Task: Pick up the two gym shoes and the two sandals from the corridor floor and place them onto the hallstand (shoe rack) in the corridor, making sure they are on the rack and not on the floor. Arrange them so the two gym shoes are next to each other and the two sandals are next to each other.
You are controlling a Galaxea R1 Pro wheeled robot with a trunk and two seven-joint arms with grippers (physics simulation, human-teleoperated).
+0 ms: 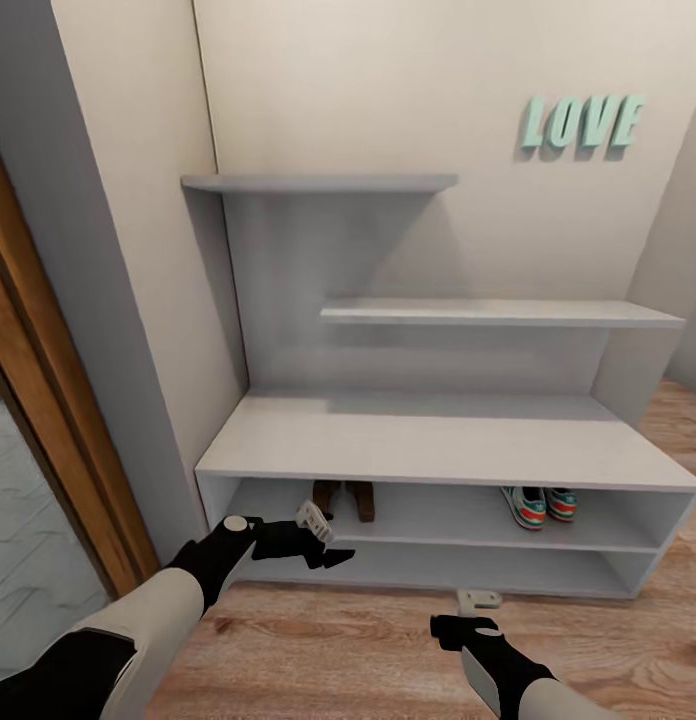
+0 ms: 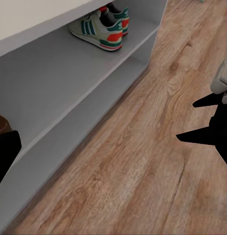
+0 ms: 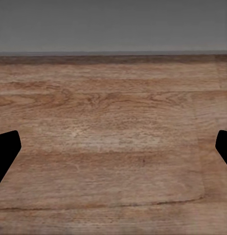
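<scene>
The hallstand (image 1: 438,440) fills the wall ahead, a pale grey bench with two open slots and stepped shelves above. Both gym shoes (image 1: 538,505) stand side by side at the right of the upper slot, also seen in the left wrist view (image 2: 101,29). Two dark brown sandals (image 1: 343,497) stand together at the left of that slot. My left gripper (image 1: 328,545) hovers open just in front of the sandals, holding nothing. My right gripper (image 1: 478,603) is open and empty low over the corridor floor (image 3: 113,112), in front of the bench's middle.
A wooden door frame (image 1: 48,420) and a grey wall edge (image 1: 98,300) stand close on the left, with grey flooring (image 1: 28,540) beyond. Teal LOVE letters (image 1: 581,122) hang on the wall. The lower slot (image 1: 508,570) holds nothing.
</scene>
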